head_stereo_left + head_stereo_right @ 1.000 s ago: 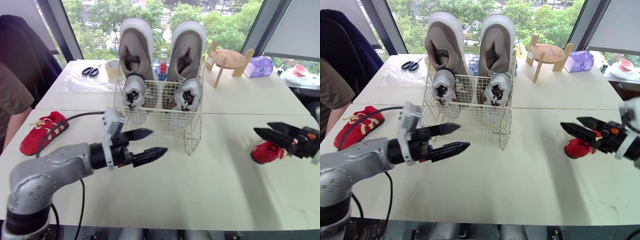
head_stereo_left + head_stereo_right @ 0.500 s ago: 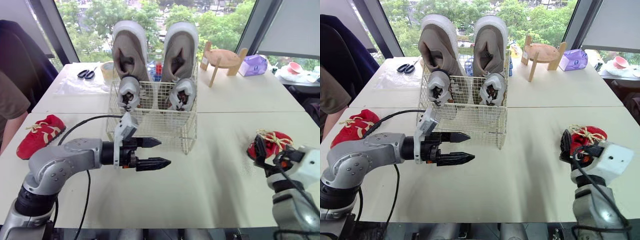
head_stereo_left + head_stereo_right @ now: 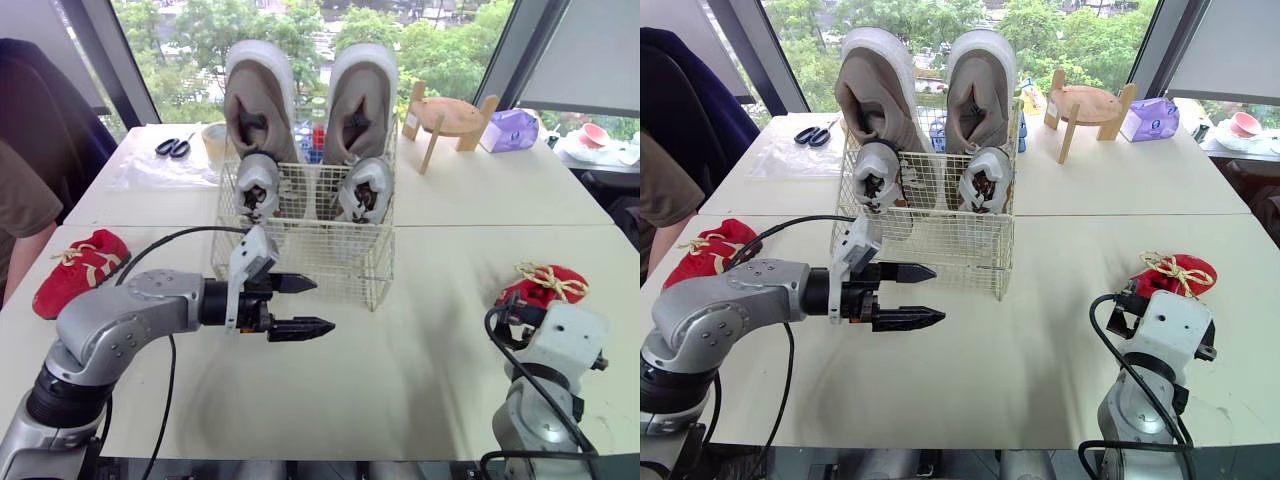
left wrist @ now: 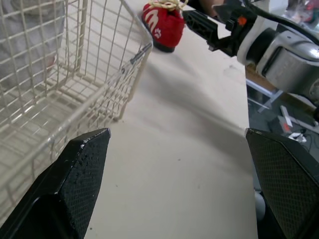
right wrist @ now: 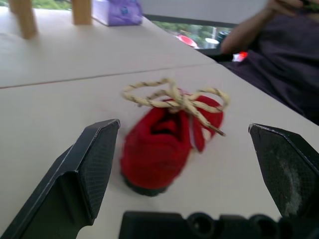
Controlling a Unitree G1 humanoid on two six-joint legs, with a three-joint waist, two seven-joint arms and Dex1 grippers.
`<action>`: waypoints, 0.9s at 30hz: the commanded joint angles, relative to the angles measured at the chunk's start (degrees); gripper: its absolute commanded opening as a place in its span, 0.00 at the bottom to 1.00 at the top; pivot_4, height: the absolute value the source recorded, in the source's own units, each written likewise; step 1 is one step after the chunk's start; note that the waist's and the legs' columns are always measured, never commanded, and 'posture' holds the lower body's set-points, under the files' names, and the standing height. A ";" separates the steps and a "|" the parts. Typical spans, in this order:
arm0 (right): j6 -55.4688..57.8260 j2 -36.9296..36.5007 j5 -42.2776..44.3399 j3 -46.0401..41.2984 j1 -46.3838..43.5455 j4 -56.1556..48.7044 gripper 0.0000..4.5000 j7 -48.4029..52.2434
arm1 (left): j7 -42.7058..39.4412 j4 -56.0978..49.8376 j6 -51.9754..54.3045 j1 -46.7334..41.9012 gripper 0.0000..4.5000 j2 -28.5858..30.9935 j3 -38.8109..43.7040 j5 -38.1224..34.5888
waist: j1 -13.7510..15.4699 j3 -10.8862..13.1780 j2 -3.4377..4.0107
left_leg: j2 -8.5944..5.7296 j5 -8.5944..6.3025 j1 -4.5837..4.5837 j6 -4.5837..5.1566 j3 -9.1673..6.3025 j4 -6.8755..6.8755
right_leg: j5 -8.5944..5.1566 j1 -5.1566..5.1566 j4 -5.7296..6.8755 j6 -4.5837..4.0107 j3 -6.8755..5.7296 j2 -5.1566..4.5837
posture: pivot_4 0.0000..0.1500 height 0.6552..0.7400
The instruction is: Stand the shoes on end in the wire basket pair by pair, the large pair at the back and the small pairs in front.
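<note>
A wire basket [image 3: 300, 255] stands mid-table. Two large taupe shoes [image 3: 256, 100] stand on end at its back, and two small grey shoes [image 3: 262, 185] stand in front of them. One small red shoe [image 3: 80, 270] lies at the table's left edge. The other red shoe [image 3: 546, 283], with cream laces, lies at the right. My left gripper [image 3: 324, 304] hovers open and empty just in front of the basket. My right gripper [image 5: 182, 127] is open, its fingers [image 5: 94, 164] spread to either side of the right red shoe [image 5: 164, 149], short of it.
Behind the basket are scissors [image 3: 176, 147] on a plastic sheet, a tape roll [image 3: 214, 138], a wooden stand [image 3: 447, 116] and a purple tissue box [image 3: 512, 130]. A person [image 3: 22, 210] sits at the left table edge. A black cable [image 3: 165, 245] trails from my left arm.
My right arm has swung round, so its gripper now points away from me at the right red shoe instead of sideways. My left gripper came down a little and turned slightly. The camera shifted.
</note>
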 commanded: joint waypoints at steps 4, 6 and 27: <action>1.47 2.05 3.69 -5.20 -9.63 6.46 1.00 0.01 | 2.72 -3.63 -1.89 2.27 0.99 -1.11 2.26 0.97 | -0.43 -0.01 -0.02 | 0.01 0.01 0.17 0.02 0.02 0.14 | 0.02 0.21 0.00 -0.05 0.00 0.03 | 1.00 1.00; 1.35 1.29 5.01 -6.45 -14.82 11.47 1.00 0.32 | 3.35 -3.93 -2.33 3.03 0.99 -1.43 2.39 1.41 | -0.82 -0.01 -0.02 | 0.00 0.01 0.18 0.02 0.04 0.17 | 0.02 0.22 0.00 -0.06 0.01 0.03 | 1.00 1.00; 6.89 -6.26 0.23 -10.37 -26.49 29.56 0.07 -0.56 | 7.18 -6.58 -4.96 7.71 1.00 -2.43 4.31 4.42 | -1.16 -0.03 -0.05 | -0.02 0.00 0.17 0.05 0.04 0.12 | 0.05 0.22 0.06 -0.03 0.00 0.01 | 1.00 1.00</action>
